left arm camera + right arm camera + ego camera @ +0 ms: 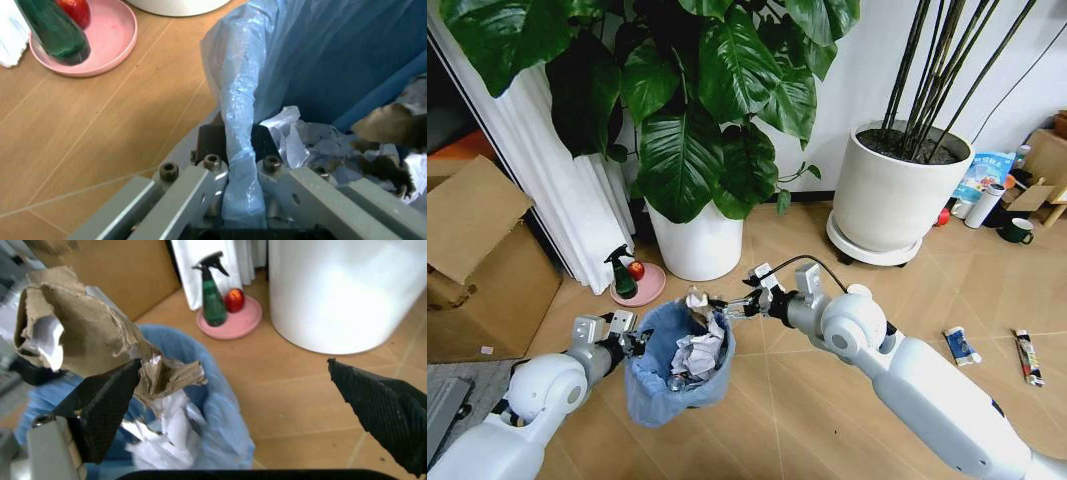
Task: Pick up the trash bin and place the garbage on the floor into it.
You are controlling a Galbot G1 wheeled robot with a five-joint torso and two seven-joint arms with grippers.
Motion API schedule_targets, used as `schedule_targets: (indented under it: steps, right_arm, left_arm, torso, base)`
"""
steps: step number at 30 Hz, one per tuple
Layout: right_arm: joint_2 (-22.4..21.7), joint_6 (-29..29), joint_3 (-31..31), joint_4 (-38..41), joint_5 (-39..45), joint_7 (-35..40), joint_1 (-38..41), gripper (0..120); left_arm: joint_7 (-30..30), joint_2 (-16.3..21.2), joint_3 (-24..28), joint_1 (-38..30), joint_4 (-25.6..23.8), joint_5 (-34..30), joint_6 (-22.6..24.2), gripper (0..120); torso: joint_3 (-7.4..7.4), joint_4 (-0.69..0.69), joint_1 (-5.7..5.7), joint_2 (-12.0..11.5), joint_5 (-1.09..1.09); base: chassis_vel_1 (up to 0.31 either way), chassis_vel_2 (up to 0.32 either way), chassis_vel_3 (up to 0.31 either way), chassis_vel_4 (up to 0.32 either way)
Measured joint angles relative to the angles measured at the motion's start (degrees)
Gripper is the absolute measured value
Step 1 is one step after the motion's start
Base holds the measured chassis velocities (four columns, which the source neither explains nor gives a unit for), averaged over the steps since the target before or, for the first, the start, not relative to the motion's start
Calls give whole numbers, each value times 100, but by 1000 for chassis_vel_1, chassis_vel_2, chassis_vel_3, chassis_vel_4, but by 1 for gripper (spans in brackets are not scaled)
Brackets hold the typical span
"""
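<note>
A cardboard box (pixel 477 260) stands well to the left of the trash bin (pixel 672 370), against the room's left edge; the left gripper (pixel 627 340) is clamped on the bin's left rim, its fingers (pixel 267 165) closed over a fold of the light-blue bag, and the bin stands on the floor (pixel 787 410), crumpled white paper (pixel 695 355) already inside; just behind the bin on its left sits a pink dish (pixel 649 287) with a green spray bottle (pixel 620 272) and a red ball, and a large white plant pot (pixel 695 245) stands right behind it, so the room there is tight; the right gripper (pixel 727 304) hangs over the bin's far rim with its jaws spread wide, a torn brown-and-white paper wad (pixel 80 332) resting against one finger (pixel 103 405) above the bag's mouth; right of the bin the planks lie open as far as a blue-white wrapper (pixel 961 346) and a thin tube (pixel 1027 357), well apart from it; a second white pot (pixel 892 195) stands beyond them.
</note>
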Motion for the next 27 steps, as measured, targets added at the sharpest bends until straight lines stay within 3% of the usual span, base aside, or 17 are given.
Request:
schedule_targets:
  steps: [27]
  right_arm:
    - [-848, 143, 916, 452, -619, -849, -782, 100]
  left_arm:
    - [14, -36, -8, 57, -42, 32, 0, 0]
  torso:
    - [0, -1, 0, 0, -1]
  base:
    - [0, 0, 0, 0]
